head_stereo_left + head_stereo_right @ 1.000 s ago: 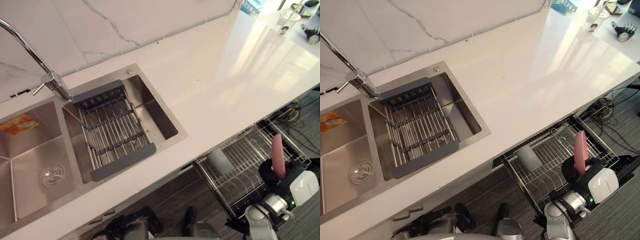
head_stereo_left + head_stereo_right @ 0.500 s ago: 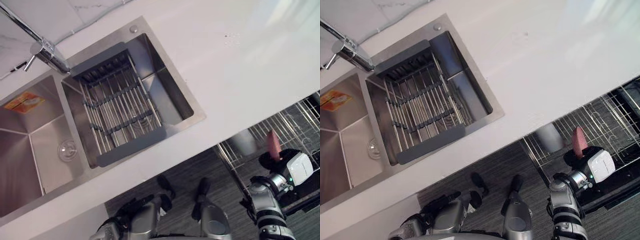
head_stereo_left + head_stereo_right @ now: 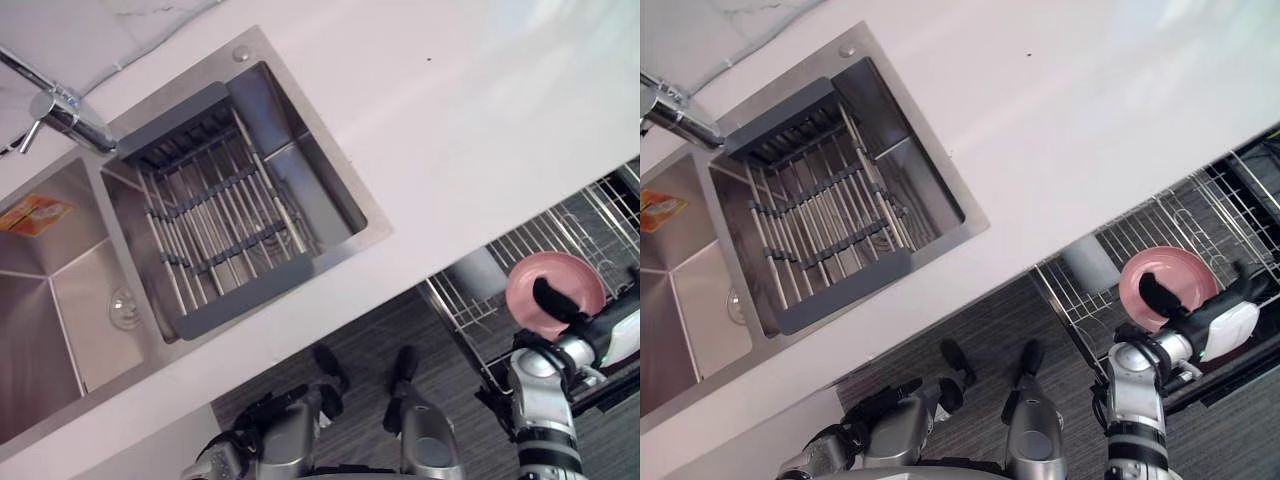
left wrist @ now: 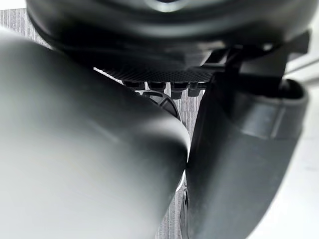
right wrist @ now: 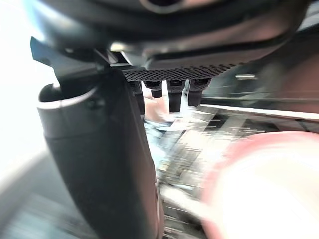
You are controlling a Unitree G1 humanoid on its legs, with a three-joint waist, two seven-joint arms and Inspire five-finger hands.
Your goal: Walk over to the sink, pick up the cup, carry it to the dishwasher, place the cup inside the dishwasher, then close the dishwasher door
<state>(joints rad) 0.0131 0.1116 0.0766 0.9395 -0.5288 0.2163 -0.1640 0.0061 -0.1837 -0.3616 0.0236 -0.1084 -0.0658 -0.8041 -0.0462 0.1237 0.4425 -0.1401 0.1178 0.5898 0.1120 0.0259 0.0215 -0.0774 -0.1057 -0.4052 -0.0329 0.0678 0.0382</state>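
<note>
A pink round dish (image 3: 553,290) lies face up over the wire rack (image 3: 590,222) of the open dishwasher, below the counter's edge. My right hand (image 3: 556,298) reaches in beneath the counter, and its dark thumb lies across the dish's face. In the right wrist view the fingers (image 5: 172,94) stretch out straight, the thumb (image 5: 99,149) stands beside them, and the pink dish (image 5: 264,189) is close by. A grey cup (image 3: 1087,262) lies on its side in the rack next to the dish. My left hand (image 4: 239,149) hangs low and open, holding nothing.
A white counter (image 3: 480,100) runs above the dishwasher. Set into it is a steel double sink (image 3: 320,190) with a grey draining rack (image 3: 215,225) across one basin and a tap (image 3: 60,108) behind it. Dark wood floor (image 3: 990,330) lies below.
The camera has swung, shifting the whole picture. The pink dish, edge-up in my curled right hand before, now lies face up, and that hand's fingers have straightened.
</note>
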